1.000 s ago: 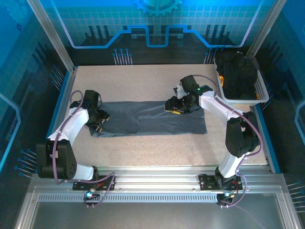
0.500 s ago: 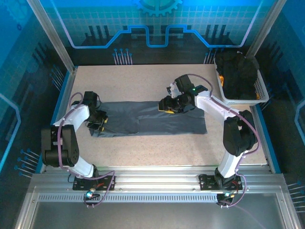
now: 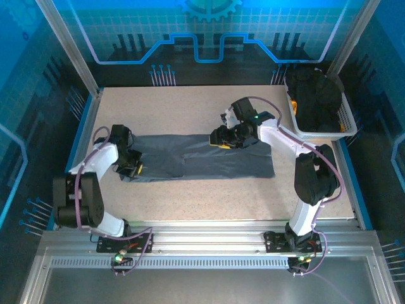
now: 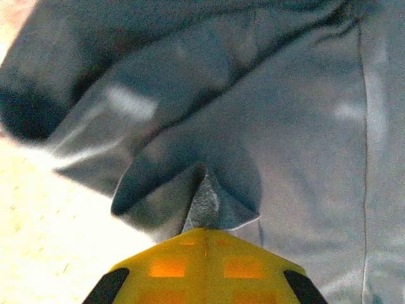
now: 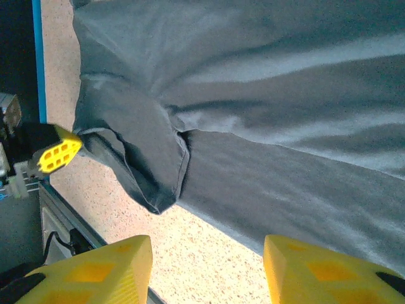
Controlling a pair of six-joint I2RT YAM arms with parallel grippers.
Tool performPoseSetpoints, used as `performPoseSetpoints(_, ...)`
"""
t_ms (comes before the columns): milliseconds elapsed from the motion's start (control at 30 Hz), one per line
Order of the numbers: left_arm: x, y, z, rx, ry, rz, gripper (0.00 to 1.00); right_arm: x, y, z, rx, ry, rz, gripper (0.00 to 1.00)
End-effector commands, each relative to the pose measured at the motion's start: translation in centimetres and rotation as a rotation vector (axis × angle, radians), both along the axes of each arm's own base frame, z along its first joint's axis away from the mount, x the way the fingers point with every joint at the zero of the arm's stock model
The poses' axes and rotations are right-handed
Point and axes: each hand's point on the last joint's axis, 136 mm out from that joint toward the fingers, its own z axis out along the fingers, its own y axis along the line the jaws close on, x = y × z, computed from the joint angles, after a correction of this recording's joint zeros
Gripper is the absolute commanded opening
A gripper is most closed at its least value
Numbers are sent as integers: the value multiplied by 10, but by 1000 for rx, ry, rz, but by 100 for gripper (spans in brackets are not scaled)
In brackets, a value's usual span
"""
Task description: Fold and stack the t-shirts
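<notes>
A slate-grey t-shirt (image 3: 209, 161) lies spread flat across the middle of the table. My left gripper (image 3: 130, 166) sits at the shirt's left end, shut on a pinched fold of the cloth (image 4: 205, 206), with the yellow fingers (image 4: 204, 253) pressed together. My right gripper (image 3: 224, 139) hovers over the shirt's far edge, near its middle. There its yellow fingers (image 5: 95, 269) stand wide apart with bare table between them, beside the shirt's edge and a folded-over sleeve (image 5: 149, 164). More dark t-shirts (image 3: 316, 95) are piled in the basket.
The white mesh basket (image 3: 347, 123) stands at the table's back right corner. Bare speckled tabletop (image 3: 190, 107) surrounds the shirt. Blue rails and metal posts frame the table's sides. The left gripper's yellow tip (image 5: 58, 155) shows beyond the shirt in the right wrist view.
My right gripper has slid a little to the left along the shirt's far edge. My left gripper has just closed on the cloth.
</notes>
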Motion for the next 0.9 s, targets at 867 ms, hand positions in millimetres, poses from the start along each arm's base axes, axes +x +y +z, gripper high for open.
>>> performPoseSetpoints(867,-67,16,29,106,-26,27,37,2,17,3,106,15,85,51)
